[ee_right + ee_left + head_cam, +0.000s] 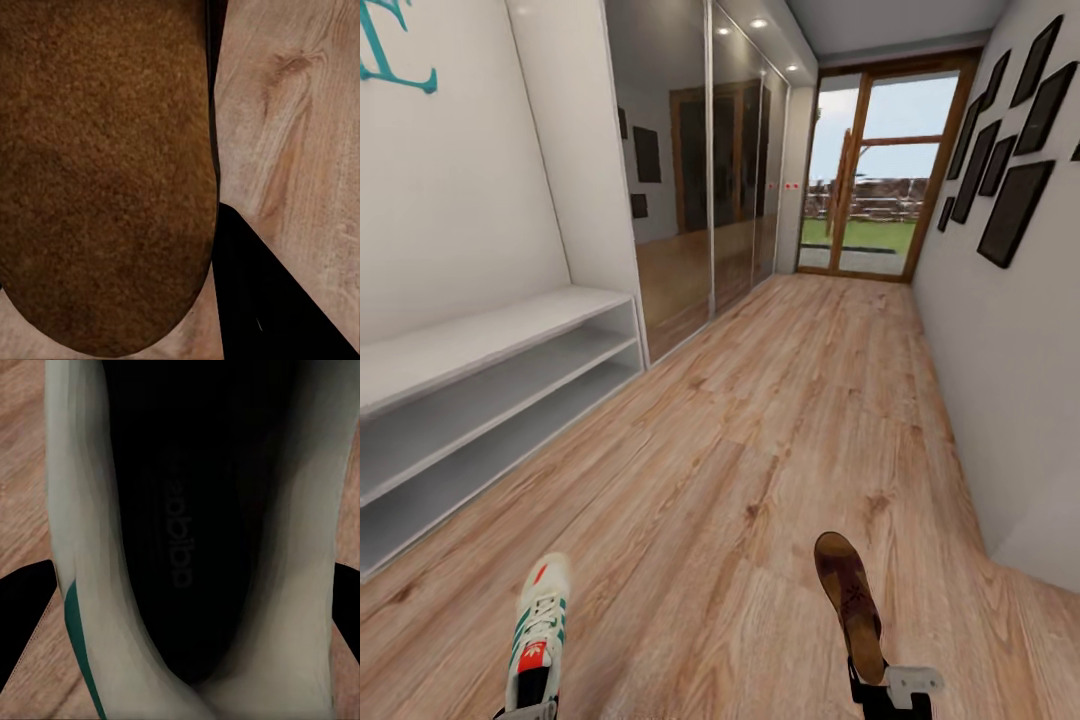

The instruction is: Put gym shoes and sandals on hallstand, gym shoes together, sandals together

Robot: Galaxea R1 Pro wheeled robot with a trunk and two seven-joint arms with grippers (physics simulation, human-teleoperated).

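Observation:
One white gym shoe (538, 625) with green stripes and a red-orange tongue patch sticks forward from my left gripper (526, 708), which is shut on its heel end. In the left wrist view the shoe's dark opening (180, 525) sits between the black fingers (22, 619). A brown sandal (850, 600) stands out from my right gripper (882, 688), shut on its rear. Its brown footbed (105, 172) lies beside a black finger (262, 300) in the right wrist view. The grey hallstand (480, 345) with bench and two open shelves stands to my left. Both shoes hang over the corridor floor (760, 430).
Mirrored wardrobe doors (700, 180) follow the hallstand along the left wall. A glass door (870, 170) closes the far end. Dark picture frames (1010, 150) hang on the right wall, whose lower corner (1040, 540) juts in near my right arm.

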